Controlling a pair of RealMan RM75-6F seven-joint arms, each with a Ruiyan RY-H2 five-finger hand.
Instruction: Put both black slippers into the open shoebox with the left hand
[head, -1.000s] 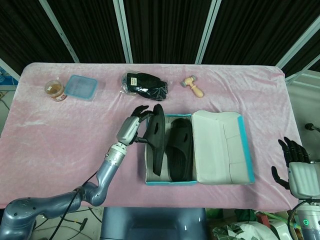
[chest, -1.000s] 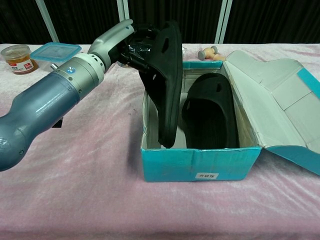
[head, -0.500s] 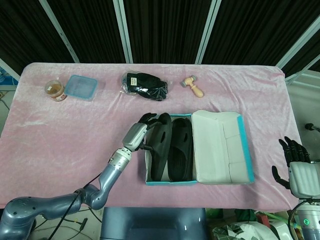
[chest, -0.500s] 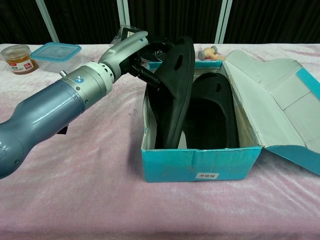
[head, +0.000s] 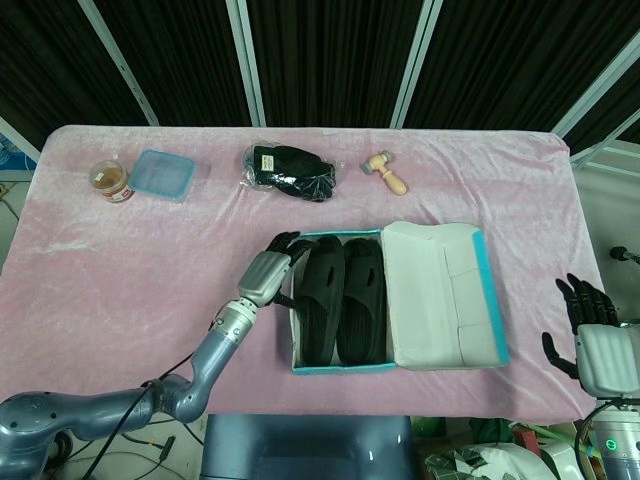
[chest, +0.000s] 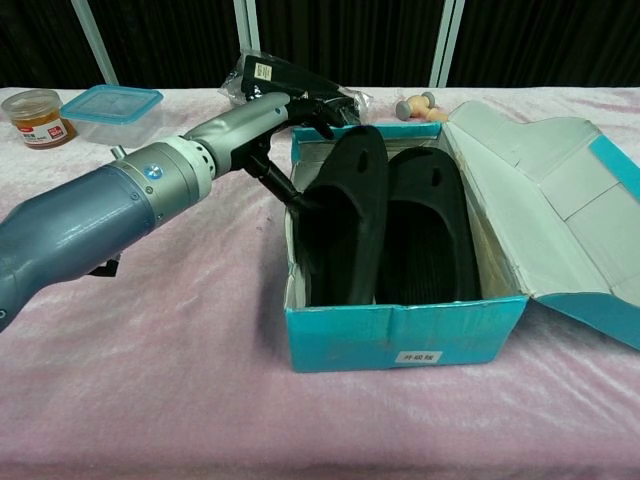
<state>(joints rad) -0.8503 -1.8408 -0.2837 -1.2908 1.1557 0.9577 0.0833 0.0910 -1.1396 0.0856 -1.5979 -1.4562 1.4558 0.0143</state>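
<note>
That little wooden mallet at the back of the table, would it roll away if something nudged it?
The wooden mallet lies on its side; its rounded handle might roll slightly, though the head would probably stop it. The plush pink cloth likely damps sliding. It looks stiff and probably light.

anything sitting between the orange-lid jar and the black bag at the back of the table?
Yes: the blue-lidded container lies between the jar and the black bag, right beside the jar. Clearest in the head view.
</note>
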